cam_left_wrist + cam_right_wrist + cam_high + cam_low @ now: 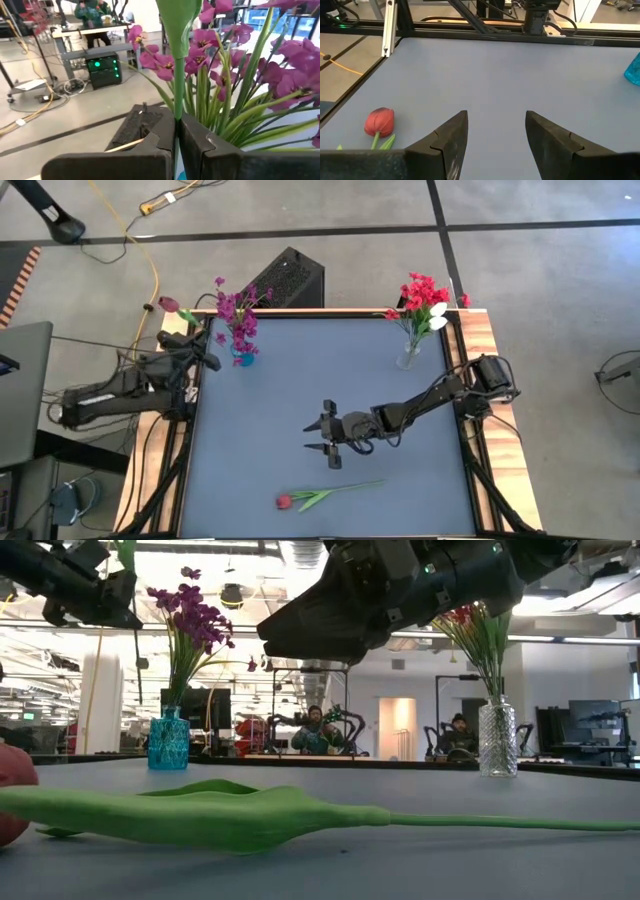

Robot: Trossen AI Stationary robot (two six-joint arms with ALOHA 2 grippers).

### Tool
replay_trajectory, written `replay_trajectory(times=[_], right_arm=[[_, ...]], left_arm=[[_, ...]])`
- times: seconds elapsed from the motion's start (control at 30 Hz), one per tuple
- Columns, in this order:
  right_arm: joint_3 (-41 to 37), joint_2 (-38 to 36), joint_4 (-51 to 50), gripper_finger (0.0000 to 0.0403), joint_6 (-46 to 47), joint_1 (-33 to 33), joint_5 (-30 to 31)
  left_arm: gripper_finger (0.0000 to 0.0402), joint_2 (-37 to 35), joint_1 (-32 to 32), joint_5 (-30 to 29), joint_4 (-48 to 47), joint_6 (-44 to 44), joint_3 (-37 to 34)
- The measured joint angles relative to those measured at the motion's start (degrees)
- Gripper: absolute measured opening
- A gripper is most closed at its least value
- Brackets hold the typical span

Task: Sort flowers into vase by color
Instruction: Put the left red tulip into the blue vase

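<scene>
My left gripper point(207, 350) sits at the table's far left, beside the blue vase point(241, 357) of magenta-purple flowers point(236, 310), and is shut on a green-stemmed flower whose dark red bloom point(168, 304) lies beyond the table's left edge. My right gripper point(325, 438) hovers open over the middle of the table. A red tulip point(283, 501) lies flat on the table near the near edge, its stem point(350, 487) pointing right. A clear vase point(408, 358) at the far right holds red and white flowers point(424, 295). My left gripper point(176, 122) pinches the thin green stem point(176, 107) of the flower between its two fingers. The stem runs out past the fingertips to a broad green leaf point(178, 20). The flower is lifted clear of the table, next to the purple blooms point(165, 62).
Bare blue-grey table top lies between the two vases and around the lying tulip point(380, 121). A black box point(287, 278) stands on the floor beyond the far edge. People sit at desks point(315, 730) in the room behind.
</scene>
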Motion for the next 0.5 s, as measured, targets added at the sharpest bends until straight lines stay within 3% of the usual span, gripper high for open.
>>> replay_trajectory(times=[0.23,0.5], right_arm=[[0.0,0.0,0.0,0.0223,0.0,0.0,0.0],[0.0,0.0,0.0,0.0223,0.0,0.0,0.0]], left_arm=[[0.0,0.0,11.4,15.1,0.2,1.6,0.9],[0.0,0.4,22.0,27.4,2.1,2.5,0.7]])
